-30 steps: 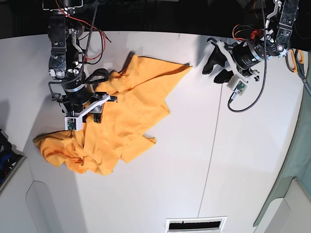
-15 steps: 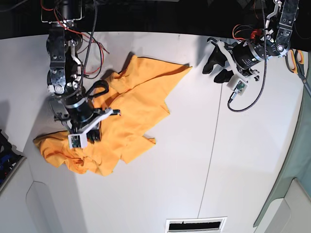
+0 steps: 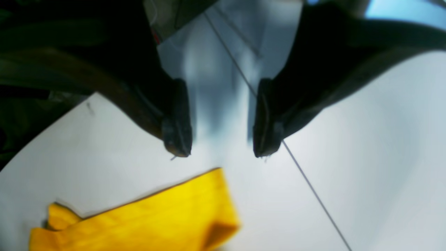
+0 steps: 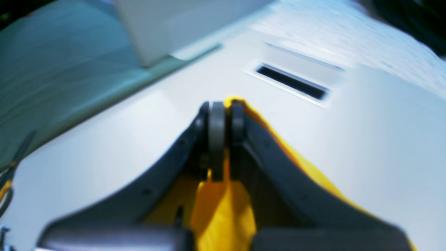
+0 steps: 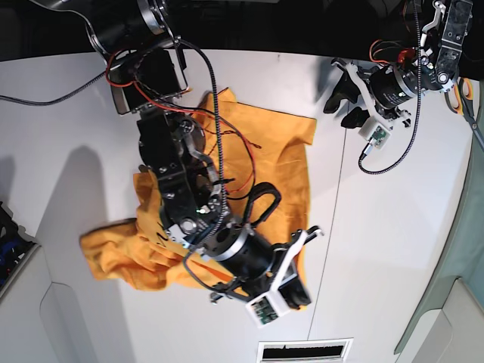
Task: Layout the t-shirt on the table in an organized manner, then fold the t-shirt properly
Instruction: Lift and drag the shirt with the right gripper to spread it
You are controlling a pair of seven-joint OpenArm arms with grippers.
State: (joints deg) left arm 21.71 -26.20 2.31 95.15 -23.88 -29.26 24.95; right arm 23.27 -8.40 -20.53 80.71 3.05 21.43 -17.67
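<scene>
We see the t-shirt (image 5: 280,162) spread crumpled across the left-middle of the table (image 5: 393,249) in the base view, its upper corner reaching toward the far edge and a bunched lobe lying at the lower left; much of its middle is hidden under the right arm, which stretches across it. We can read no writing or label on the cloth, and both wrist views are blurred. The right gripper (image 4: 223,115) has its jaws pressed together on a fold of the orange fabric, which shows between and below the fingers, out toward the vent slot (image 4: 292,82) near the table's front edge. The left gripper (image 3: 218,139) hangs above bare table with its jaws apart and nothing between them, a corner of the shirt lying just below it in its own view and the dark seam line (image 3: 313,191) running past one finger. Scissors (image 5: 467,102) lie at the right edge, partly cut off, beside a grey-green cloth (image 5: 463,249).
</scene>
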